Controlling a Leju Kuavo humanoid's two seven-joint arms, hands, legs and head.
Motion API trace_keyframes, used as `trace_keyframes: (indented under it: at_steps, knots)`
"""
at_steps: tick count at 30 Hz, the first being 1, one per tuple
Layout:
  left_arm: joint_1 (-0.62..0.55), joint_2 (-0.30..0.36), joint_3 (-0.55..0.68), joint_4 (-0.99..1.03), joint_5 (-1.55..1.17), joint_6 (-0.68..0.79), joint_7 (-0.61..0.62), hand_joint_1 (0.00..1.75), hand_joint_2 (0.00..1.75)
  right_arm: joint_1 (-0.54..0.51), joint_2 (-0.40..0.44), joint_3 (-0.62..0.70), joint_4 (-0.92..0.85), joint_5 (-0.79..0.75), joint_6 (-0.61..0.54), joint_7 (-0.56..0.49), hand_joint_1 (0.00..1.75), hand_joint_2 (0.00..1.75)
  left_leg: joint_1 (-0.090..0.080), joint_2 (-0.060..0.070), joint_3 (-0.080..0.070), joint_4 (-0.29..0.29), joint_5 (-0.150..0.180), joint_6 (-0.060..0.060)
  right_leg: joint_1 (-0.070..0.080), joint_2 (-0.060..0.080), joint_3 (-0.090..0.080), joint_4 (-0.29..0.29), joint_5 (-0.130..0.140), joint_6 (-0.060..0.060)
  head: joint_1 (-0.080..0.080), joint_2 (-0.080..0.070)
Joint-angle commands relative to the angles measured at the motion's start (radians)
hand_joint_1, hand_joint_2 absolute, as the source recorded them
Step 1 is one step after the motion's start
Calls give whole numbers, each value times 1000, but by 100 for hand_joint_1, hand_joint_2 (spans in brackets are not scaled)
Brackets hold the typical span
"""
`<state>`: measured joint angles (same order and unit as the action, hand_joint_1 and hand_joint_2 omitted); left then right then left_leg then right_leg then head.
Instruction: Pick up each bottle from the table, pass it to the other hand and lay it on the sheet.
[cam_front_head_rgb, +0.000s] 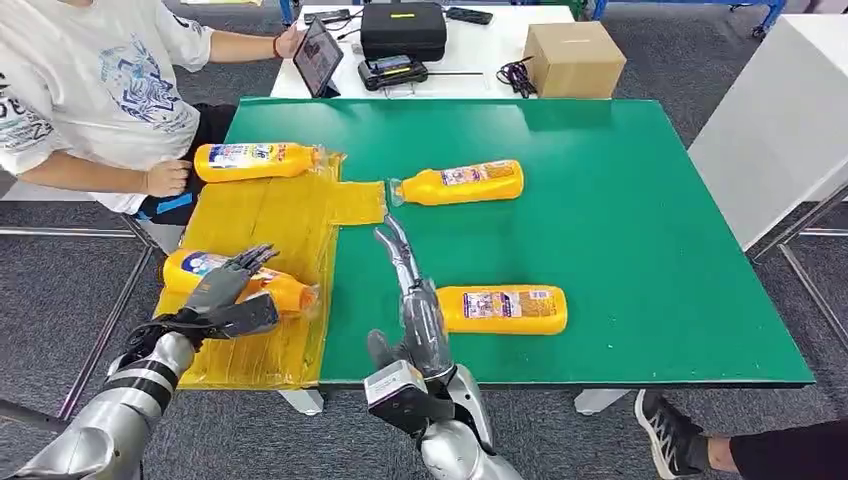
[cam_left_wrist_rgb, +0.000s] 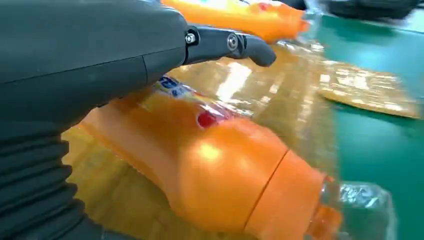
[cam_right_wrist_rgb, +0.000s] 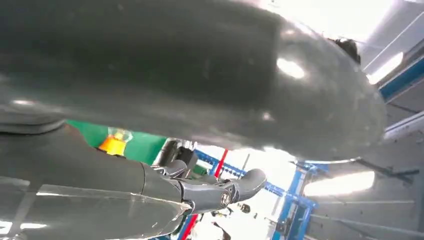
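Left hand (cam_front_head_rgb: 228, 290) rests over a bottle (cam_front_head_rgb: 285, 290) lying on the yellow sheet (cam_front_head_rgb: 270, 215), near its front edge; fingers look loose, likely letting go, but grip cannot be told. Right hand (cam_front_head_rgb: 410, 290) empty, fingers extended, poised above the green table (cam_front_head_rgb: 650, 220) beside the nearest bottle (cam_front_head_rgb: 502, 309), likely next. Left wrist view blurred; bottle's cap end cut off

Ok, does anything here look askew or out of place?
Mildly: the orange bottle under the left hand lies slanted on the yellow plastic sheet, its cap reaching the sheet's edge. No spills or damage visible.
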<state>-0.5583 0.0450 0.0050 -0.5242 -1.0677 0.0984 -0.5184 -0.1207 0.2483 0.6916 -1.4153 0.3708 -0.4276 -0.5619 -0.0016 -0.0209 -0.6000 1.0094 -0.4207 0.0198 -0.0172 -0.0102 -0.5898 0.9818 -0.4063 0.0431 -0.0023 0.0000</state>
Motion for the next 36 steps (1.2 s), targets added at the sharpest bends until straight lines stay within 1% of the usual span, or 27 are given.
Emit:
trace_keyframes:
  at_steps: [1, 2, 4, 8, 9, 11, 12, 14, 15, 16, 17, 18, 19, 20, 21, 22, 24, 25, 26, 27, 29, 34, 36]
  knots:
    - [87, 0, 14, 25, 108, -140, -31, 0, 0, -29, 1, 32, 98, -7, 8, -2, 0, 0, 0, 5, 3, -2, 0, -1, 0, 4, 1, -2, 1, -1, 0, 0]
    - [94, 7, 6, 19, 125, -155, -31, 0, 0, -31, 2, 33, 103, -9, 11, -2, 0, 0, 0, 4, 3, -2, 0, -1, 0, 3, 2, -2, 1, -1, 0, 0]
    - [100, 18, -13, 15, 142, -167, -30, 0, 0, -32, 3, 33, 107, -11, 13, -3, 0, 0, 1, 8, 4, -3, 0, -2, 1, 7, 2, -4, 3, -3, 0, 0]
    - [110, 25, -4, 9, 217, -216, -40, 0, 0, -33, 5, 31, 115, -15, 17, -4, 0, 0, -1, 3, 6, -2, 0, -1, -1, 2, 6, -1, 1, -1, 0, 0]
    - [115, 23, -4, 0, 234, -216, -47, 0, 0, -34, 6, 31, 119, -16, 19, -4, 0, 0, 0, 7, 6, -3, 0, -1, 1, 5, 5, -2, 2, -2, 0, 0]
    - [115, 19, -6, 0, 234, -216, -46, 0, 0, -33, 6, 31, 119, -16, 19, -4, 0, 0, 0, 4, 7, -2, 0, -1, 0, 3, 6, -1, 1, -1, 0, 0]
    - [115, 19, -6, 0, 234, -216, -46, 0, 0, -33, 6, 31, 119, -16, 19, -4, 0, 0, 1, 7, 7, -3, 0, -1, 1, 5, 5, -3, 2, -2, 0, 0]
    - [115, 19, -6, 0, 234, -216, -46, 0, 0, -33, 6, 31, 119, -16, 19, -4, 0, 0, 0, 4, 6, -2, 0, -1, 0, 2, 6, -1, 1, -1, 0, 0]
    - [115, 19, -6, 0, 234, -216, -46, 0, 0, -33, 6, 31, 119, -16, 19, -4, 0, 0, 1, 7, 6, -2, 0, -1, 1, 5, 4, -2, 2, -2, 0, 0]
    - [118, 14, -3, -13, 255, -201, -57, 0, 0, -34, 6, 32, 121, -16, 21, -4, 0, 0, 0, 4, 6, -2, 0, -1, 0, 2, 5, -1, 1, -1, 0, 0]
    - [123, -1, 6, -36, 301, -161, -78, 0, 0, -34, 8, 31, 123, -17, 19, -7, 0, 0, 0, 3, 6, -2, 0, -1, 0, 2, 6, -1, 1, -1, 0, 0]
    - [123, -17, 12, -50, 318, -120, -85, 0, 0, -34, 8, 29, 123, -17, 17, -8, 0, 0, 1, 6, 6, -2, 0, -1, 1, 4, 5, -2, 2, -2, 0, 0]
    - [122, -31, 8, -68, 311, -28, -74, 0, 0, -33, 9, 28, 122, -17, 14, -7, 0, 0, 0, 3, 6, -2, 0, -1, 0, 2, 6, -2, 1, -1, 0, 0]
    - [118, -48, 6, -86, 269, 148, -66, 0, 0, -34, 10, 26, 123, -14, 7, -3, 0, 0, 0, 2, 6, -1, 0, -1, 0, 0, 5, -1, 1, -1, 0, 0]
    - [107, -62, -5, -88, 224, 269, -56, 0, 0, -36, 10, 28, 125, -14, 7, -2, 0, 0, 1, 3, 5, -2, 0, -1, 1, 1, 5, -2, 1, -2, 0, 0]
    - [98, -83, 35, -90, 271, 326, -86, 0, 0, -39, 11, 30, 129, -12, 4, 1, 0, 0, 1, 3, 4, -1, 0, -1, 1, 0, 4, -1, 1, -2, 0, 0]
    - [89, -99, 51, -110, 260, 479, -117, 0, 0, -46, 15, 34, 143, -13, -2, 4, 0, 0, 1, 0, 2, 0, 1, -1, 2, -2, 2, -1, 1, -2, 0, 0]
    - [87, -108, 70, -122, 298, 492, -147, 0, 0, -49, 15, 36, 149, -16, -7, 4, 0, 0, 1, 1, 0, 0, 2, -1, 1, -1, 0, 0, 2, -2, 0, 0]
    - [94, -115, 79, -157, 310, 548, -180, 0, 0, -53, 17, 38, 156, -17, -9, 4, 0, 0, 1, 2, -1, 1, 1, -1, 2, 0, -2, 0, 2, -3, 0, 0]
    - [95, -116, 78, -164, 314, 551, -180, 0, 0, -54, 17, 40, 158, -17, -9, 4, 0, 0, 2, 3, -4, 1, 1, -1, 2, 1, -5, 0, 4, -3, 0, 0]
    - [131, -122, 57, -297, 382, 600, -180, 0, 0, -60, 17, 47, 168, -27, -17, 0, 0, 0, 2, 6, -6, 1, 1, -2, 2, 1, -7, 0, 3, -4, 0, 0]
    - [211, -192, 142, -628, 425, 600, -180, 0, 0, -64, 18, 55, 176, -31, -36, -6, 0, 0, 2, 7, -8, 2, 0, -2, 2, 2, -9, 0, 2, -3, 0, 0]
    - [222, -202, 135, -696, 507, 600, -180, 0, 0, -61, 15, 53, 168, -28, -49, -5, 0, 0, 2, 7, -11, 2, 1, -2, 2, 2, -12, 0, 2, -3, 0, 0]
